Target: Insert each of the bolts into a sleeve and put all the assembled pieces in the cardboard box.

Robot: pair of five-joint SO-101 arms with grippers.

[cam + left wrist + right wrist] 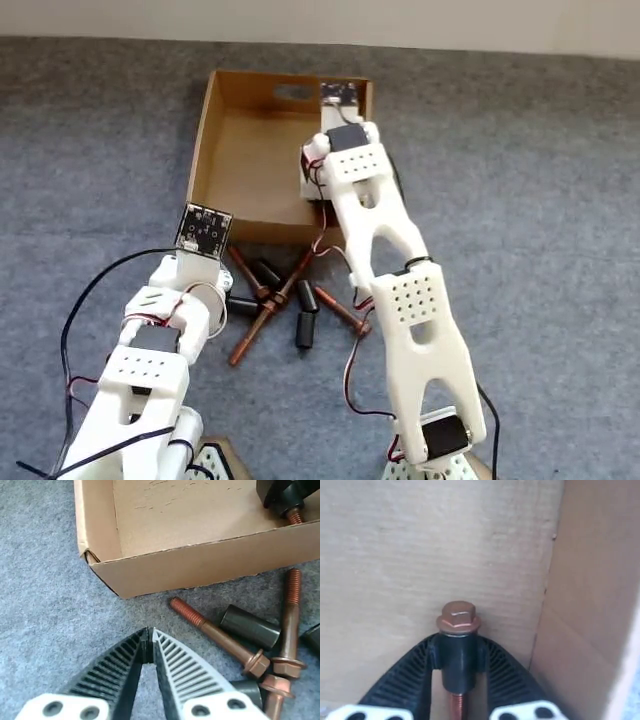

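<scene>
My right gripper (457, 645) is shut on an assembled piece: a black sleeve (456, 667) with a copper bolt (458, 617) through it, head outward. It hangs inside the cardboard box (215, 130), close to the box floor near the right wall (590, 605). The left wrist view catches that piece (289, 511) over the front wall of the box (210, 565). My left gripper (150, 632) is shut and holds nothing, above the carpet just outside the box's front-left corner. Loose bolts (215, 632) (262, 312) and black sleeves (250, 626) (305, 328) lie beside it in front of the box.
The right arm (390, 260) stretches over the pile of parts into the box. The left arm (160, 340) stands at the lower left. Grey carpet (520, 180) surrounds everything. The box's front wall rises between the pile and the box floor.
</scene>
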